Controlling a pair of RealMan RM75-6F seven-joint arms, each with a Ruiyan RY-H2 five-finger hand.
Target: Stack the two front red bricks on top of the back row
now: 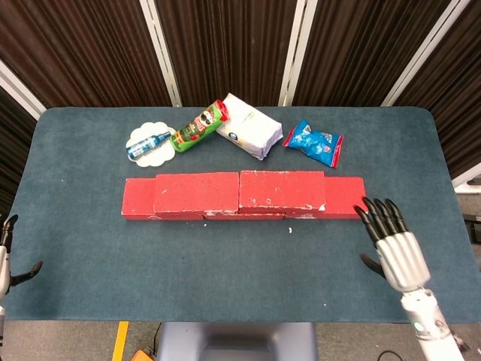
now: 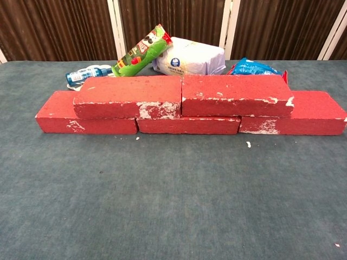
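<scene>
Red bricks (image 2: 181, 103): two sit on the back row at mid-desk (image 1: 225, 256), chipped, likely heavy, rigid and gritty; best gripped across the long sides. Right hand (image 1: 392, 247) hovers near the row's right end, fingers (image 1: 376, 218) spread, holding nothing.

brick wall (image 1: 244, 195) = landmark | in front of it: wide bare table (image 1: 225, 263) | behind: bottle (image 1: 149, 143), green can (image 1: 197, 128), white bag (image 1: 248, 125), blue packet (image 1: 314, 142) crowd the back | ends: open gaps
</scene>
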